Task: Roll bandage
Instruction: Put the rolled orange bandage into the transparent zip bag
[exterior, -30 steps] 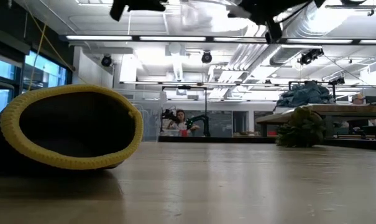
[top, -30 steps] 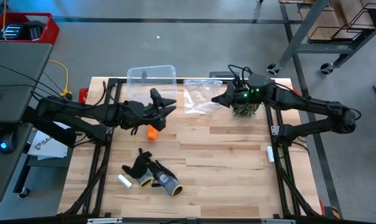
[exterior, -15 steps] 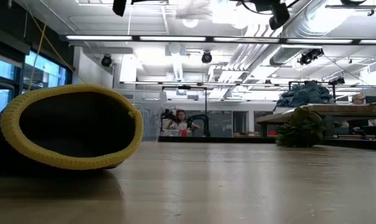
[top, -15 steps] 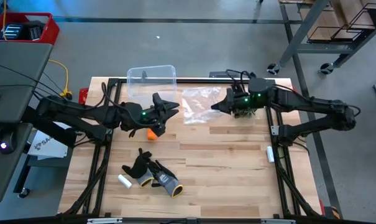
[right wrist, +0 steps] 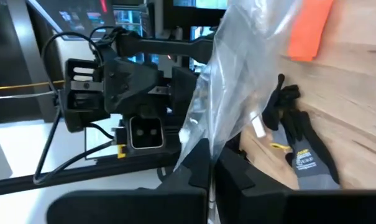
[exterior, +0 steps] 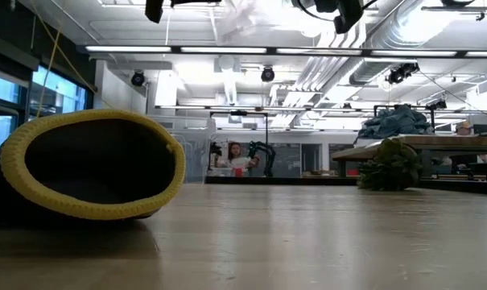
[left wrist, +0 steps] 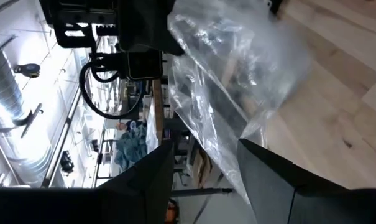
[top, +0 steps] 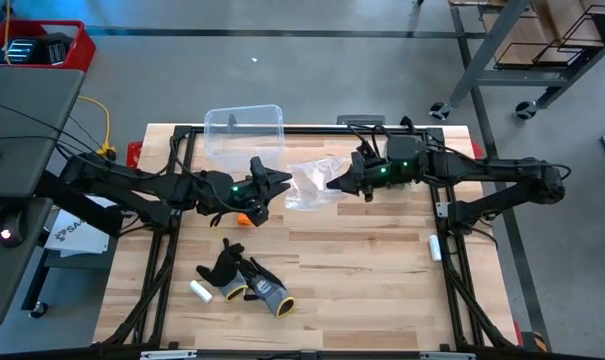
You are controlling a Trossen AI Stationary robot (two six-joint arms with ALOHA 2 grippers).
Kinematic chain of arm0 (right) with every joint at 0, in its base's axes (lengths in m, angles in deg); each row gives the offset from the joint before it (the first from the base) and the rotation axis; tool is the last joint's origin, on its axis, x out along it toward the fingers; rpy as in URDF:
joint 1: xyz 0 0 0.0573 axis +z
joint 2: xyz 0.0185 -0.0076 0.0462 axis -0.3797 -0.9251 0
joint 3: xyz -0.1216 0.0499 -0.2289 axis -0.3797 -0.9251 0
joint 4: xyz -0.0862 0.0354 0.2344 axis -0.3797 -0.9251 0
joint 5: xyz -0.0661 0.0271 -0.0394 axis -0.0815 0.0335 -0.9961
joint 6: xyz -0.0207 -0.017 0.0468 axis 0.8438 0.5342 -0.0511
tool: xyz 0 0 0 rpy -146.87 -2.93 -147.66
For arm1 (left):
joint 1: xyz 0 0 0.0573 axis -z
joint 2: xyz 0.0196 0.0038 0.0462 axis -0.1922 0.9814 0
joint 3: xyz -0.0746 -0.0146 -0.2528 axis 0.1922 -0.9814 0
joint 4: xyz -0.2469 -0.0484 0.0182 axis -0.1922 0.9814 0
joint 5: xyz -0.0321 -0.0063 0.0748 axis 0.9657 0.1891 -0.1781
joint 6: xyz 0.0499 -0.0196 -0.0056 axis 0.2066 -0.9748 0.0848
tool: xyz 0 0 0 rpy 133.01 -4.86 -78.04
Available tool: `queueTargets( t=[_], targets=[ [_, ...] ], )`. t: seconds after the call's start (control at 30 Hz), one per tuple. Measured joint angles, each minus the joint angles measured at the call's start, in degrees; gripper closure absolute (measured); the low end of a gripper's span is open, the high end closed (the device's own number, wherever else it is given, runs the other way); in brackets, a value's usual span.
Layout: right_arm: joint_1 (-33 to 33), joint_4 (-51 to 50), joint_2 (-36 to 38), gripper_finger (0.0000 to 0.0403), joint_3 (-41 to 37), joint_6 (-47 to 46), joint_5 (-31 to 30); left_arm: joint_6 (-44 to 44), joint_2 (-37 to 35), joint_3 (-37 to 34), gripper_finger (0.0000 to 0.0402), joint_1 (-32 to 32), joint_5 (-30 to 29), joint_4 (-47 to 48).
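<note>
In the high view, one bandage (top: 244,214), rolled and orange, is seen lying on the desk (top: 362,270) just beneath the left gripper (top: 278,180), whose fingers are spread toward a clear plastic bag (top: 310,184). The bag is pinched by the shut right gripper (top: 334,184), presumably held up for a handover or to receive the roll. Two gloves (top: 244,281), two white cylinders (top: 200,291) and one clear bin (top: 244,131) are counted.

In the low view, a yellow glove cuff (exterior: 90,165) fills the foreground.

In the left wrist view, the bag (left wrist: 237,81) hangs ahead of the parted fingers (left wrist: 151,180).

In the right wrist view, the bag (right wrist: 250,68) is clamped; the bandage (right wrist: 310,28) lies beyond.
</note>
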Motion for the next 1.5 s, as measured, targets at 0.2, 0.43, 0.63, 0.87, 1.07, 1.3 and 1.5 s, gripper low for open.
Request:
queueTargets(
  t=[0.2, 0.43, 0.63, 0.87, 1.07, 1.3, 1.5],
  targets=[
    [-0.4, 0.0, 0.8, 0.0403, 0.0, 0.8, -0.2, -0.4, -0.4, 0.0, 0.0227, 2.4, -7.9, 0.3],
    [-2.0, 2.3, 1.3, 0.0403, 0.0, 1.6, -1.5, -4.6, -0.4, 0.0, 0.0227, 5.2, -11.5, 3.3],
    [-1.9, 2.3, 1.3, 0.0403, 0.0, 1.6, -1.5, -4.5, -0.4, 0.0, 0.0227, 5.0, -11.4, 2.7],
    [-1.9, 2.2, 1.3, 0.0403, 0.0, 1.6, -1.5, -4.5, -0.4, 0.0, 0.0227, 2.9, -10.4, 2.4],
    [-1.0, 2.2, 1.3, 0.0403, 0.0, 1.6, -1.2, -4.5, 0.1, 0.0, 0.0227, 1.5, -5.7, 1.1],
    [0.5, 2.7, 1.3, 0.0403, -0.1, 1.0, -1.5, -2.0, 2.9, 0.0, 0.0228, 1.5, -3.8, -2.7],
    [1.1, 5.9, 1.2, 0.0403, -0.1, 0.4, -1.7, -2.0, 5.6, 0.0, 0.0322, 1.6, -6.3, -2.6]
  ],
)
